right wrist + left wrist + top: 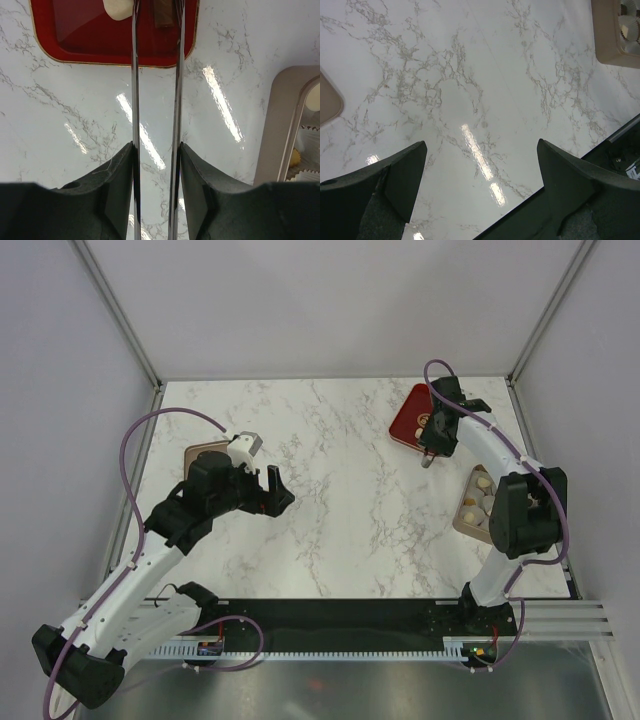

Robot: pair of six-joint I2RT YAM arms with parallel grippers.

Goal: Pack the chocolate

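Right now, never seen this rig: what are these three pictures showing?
It's a robot: a left arm and a right arm at a marble table. One picture looks down from above; the other two come from a camera on each wrist. The left tool is open and empty. The right tool grips thin tweezers that reach over a red tray with a cream lump and a brown piece. A tan box nearby holds more chocolates.

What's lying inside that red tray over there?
A cream-white chocolate and a dark brown one. The metal tongs cover an edge of each, and the right arm hides part of the red tray from above.
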